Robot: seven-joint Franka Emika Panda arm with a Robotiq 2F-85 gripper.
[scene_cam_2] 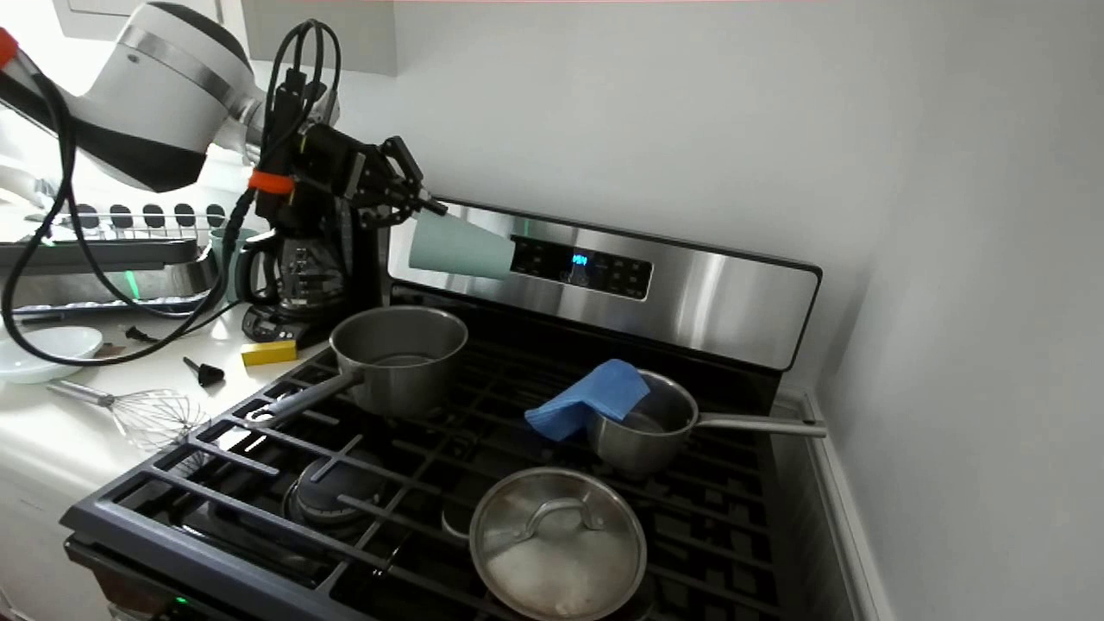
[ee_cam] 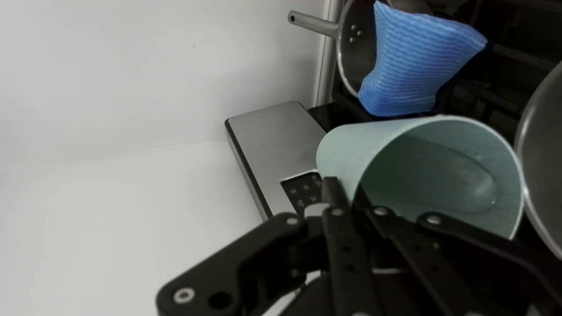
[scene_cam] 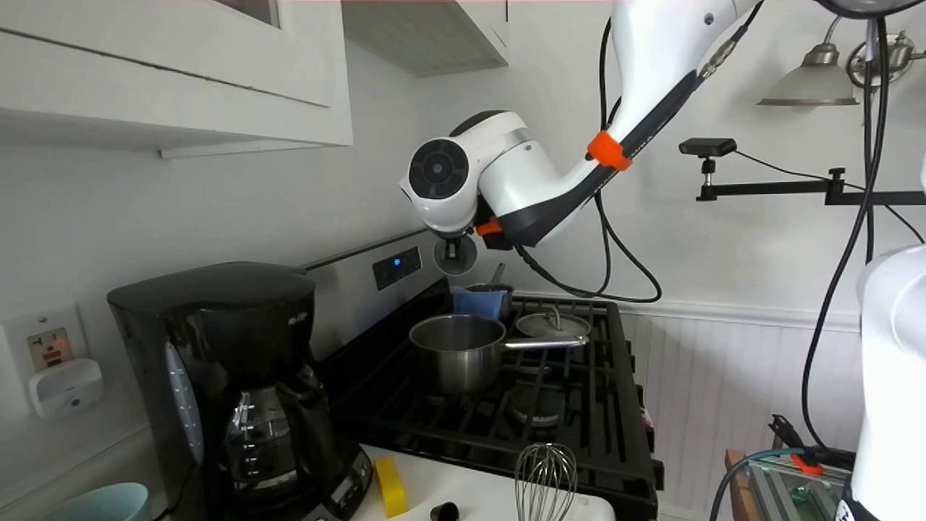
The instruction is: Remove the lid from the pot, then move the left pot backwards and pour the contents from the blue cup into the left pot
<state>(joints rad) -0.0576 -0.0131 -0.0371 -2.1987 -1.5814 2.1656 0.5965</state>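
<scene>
The blue cup point(scene_cam_2: 461, 246) is pale blue-green and lies nearly horizontal in the air. My gripper point(scene_cam_2: 437, 207) is shut on its rim, one finger inside and one outside; the grip also shows in the wrist view point(ee_cam: 350, 197). The cup's mouth faces the coffee maker side, and its inside point(ee_cam: 439, 175) shows; I cannot tell whether anything is in it. The left pot point(scene_cam_2: 401, 371), steel with a long handle, stands uncovered on the stove, below the cup and to one side. It also shows in an exterior view point(scene_cam: 459, 365). The steel lid point(scene_cam_2: 561, 552) lies on the stove grates.
A smaller steel pot point(scene_cam_2: 642, 440) with a blue cloth point(scene_cam_2: 595, 397) over its rim stands at the back of the stove. The stove's control panel point(scene_cam_2: 724, 302) rises behind the cup. A coffee maker point(scene_cam: 239, 362), yellow block point(scene_cam: 391, 486) and whisk point(scene_cam: 546, 477) are on the counter.
</scene>
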